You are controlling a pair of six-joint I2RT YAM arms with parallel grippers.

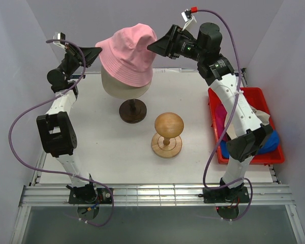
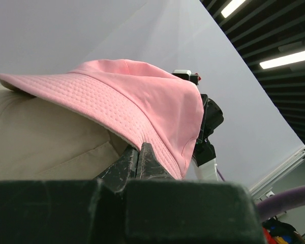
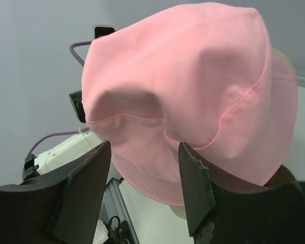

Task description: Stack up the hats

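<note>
A light pink bucket hat (image 1: 128, 50) lies over a beige bucket hat (image 1: 123, 87) on a dark round stand (image 1: 132, 111) at the back of the table. My left gripper (image 1: 97, 51) is at the pink hat's left brim; in the left wrist view its jaws (image 2: 136, 155) are pressed together with the pink brim (image 2: 117, 104) running into their tips, above the beige hat (image 2: 35, 140). My right gripper (image 1: 152, 48) is at the hat's right side, open. Its fingers (image 3: 89, 175) stand apart in front of the pink hat (image 3: 193, 81), holding nothing.
A pale wooden head form (image 1: 169, 124) on a round wooden base (image 1: 166, 146) stands right of centre. A red bin (image 1: 246, 94) at the right edge holds a blue cap (image 1: 270, 143) and a magenta cap (image 1: 221, 115), partly hidden by the right arm.
</note>
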